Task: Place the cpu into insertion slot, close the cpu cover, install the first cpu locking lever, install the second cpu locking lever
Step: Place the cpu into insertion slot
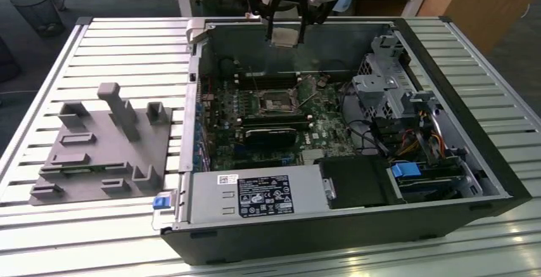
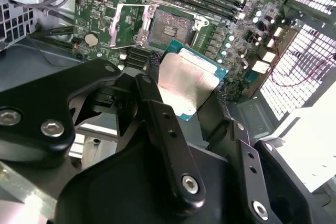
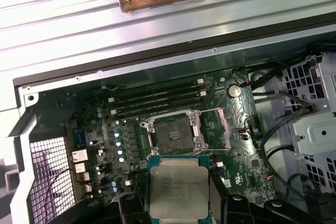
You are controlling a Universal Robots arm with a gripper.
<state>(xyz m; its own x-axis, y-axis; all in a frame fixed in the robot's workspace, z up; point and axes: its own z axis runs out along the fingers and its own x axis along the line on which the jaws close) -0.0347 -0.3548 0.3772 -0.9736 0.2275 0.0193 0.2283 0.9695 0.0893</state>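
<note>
My tool is clamped on the cpu. One finger is on each side edge, and the silver top shows between them. I hold the chip up in the air over the open case. The slot lies below on the green board, well apart from the chip. The cover is swung open to one side, so the dark square is bare and nothing sits in it. To do this step well, I think the chip must go down flat, not tilted, with its edges square to the black rim. I guess the slot has tiny pins that could bend, so the chip should drop in softly, with no push. The case sits on the slatted table.
</note>
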